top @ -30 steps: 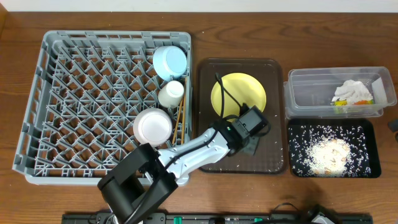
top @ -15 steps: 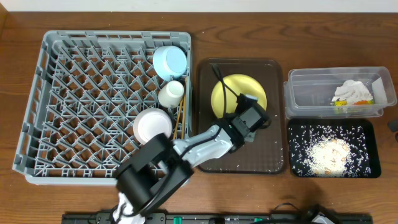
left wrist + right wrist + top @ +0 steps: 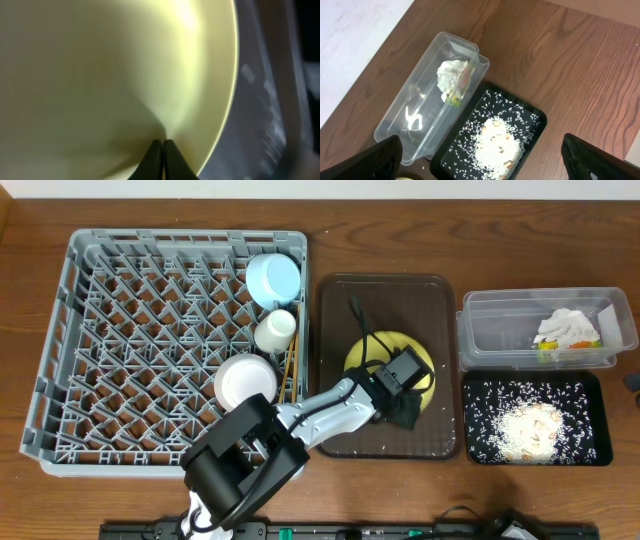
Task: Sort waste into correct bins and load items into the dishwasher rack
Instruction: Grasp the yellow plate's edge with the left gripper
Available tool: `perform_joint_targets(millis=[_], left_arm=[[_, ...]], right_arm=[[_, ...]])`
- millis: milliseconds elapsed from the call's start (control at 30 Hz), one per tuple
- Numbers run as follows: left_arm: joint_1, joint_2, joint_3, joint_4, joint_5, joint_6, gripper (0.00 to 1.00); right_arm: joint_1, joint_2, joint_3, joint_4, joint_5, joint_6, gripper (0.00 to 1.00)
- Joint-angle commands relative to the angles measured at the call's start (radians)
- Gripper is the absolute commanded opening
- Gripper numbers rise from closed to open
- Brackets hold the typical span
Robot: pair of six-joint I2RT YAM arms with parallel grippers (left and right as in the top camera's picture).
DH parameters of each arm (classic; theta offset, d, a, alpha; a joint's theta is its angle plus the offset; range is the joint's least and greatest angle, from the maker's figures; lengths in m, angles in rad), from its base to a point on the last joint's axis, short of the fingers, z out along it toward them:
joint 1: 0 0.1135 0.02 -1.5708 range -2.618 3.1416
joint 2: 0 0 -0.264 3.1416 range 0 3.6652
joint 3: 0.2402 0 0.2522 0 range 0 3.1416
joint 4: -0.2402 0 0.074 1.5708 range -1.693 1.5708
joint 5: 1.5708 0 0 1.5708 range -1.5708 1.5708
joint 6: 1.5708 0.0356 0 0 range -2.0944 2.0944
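One plate (image 3: 421, 356); one dish (image 3: 272, 279); one cup (image 3: 275, 330); one bowl (image 3: 245, 381); one rack (image 3: 58, 330)

- We are seeing open pegs across the left and middle of the dishwasher rack (image 3: 140, 330).
- We are finding the dish (image 3: 273, 278), cup (image 3: 275, 330) and bowl (image 3: 245, 382) crowding its right side.
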Motion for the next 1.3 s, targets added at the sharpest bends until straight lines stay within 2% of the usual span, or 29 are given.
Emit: perform_joint_targets(millis=[0, 167, 400, 500, 667, 767, 1267], left_arm=[[-0.015, 0.011, -0.029, -0.051, 0.255, 0.003, 0.15], [0.009, -0.005, -0.028, -0.071, 0.253, 0.003, 0.24], [0.146, -0.134, -0.026, -0.071, 0.195, 0.003, 0.34], [0.188, -0.177, -0.026, -0.084, 0.114, 0.004, 0.38], [0.208, -0.183, -0.033, -0.150, -0.149, 0.005, 0.38], [0.207, -0.173, -0.058, -0.171, -0.240, 0.004, 0.38], [0.185, -0.140, -0.145, -0.140, -0.233, 0.003, 0.38]], right_arm=[[-0.013, -0.002, 0.000, -0.001, 0.000, 0.011, 0.99], [-0.013, -0.002, 0.000, -0.001, 0.000, 0.011, 0.99], [-0.013, -0.002, 0.000, -0.001, 0.000, 0.011, 0.99], [-0.013, -0.002, 0.000, -0.001, 0.000, 0.011, 0.99], [-0.013, -0.002, 0.000, -0.001, 0.000, 0.011, 0.99], [-0.013, -0.002, 0.000, -0.001, 0.000, 0.011, 0.99], [-0.013, -0.002, 0.000, -0.001, 0.000, 0.011, 0.99]])
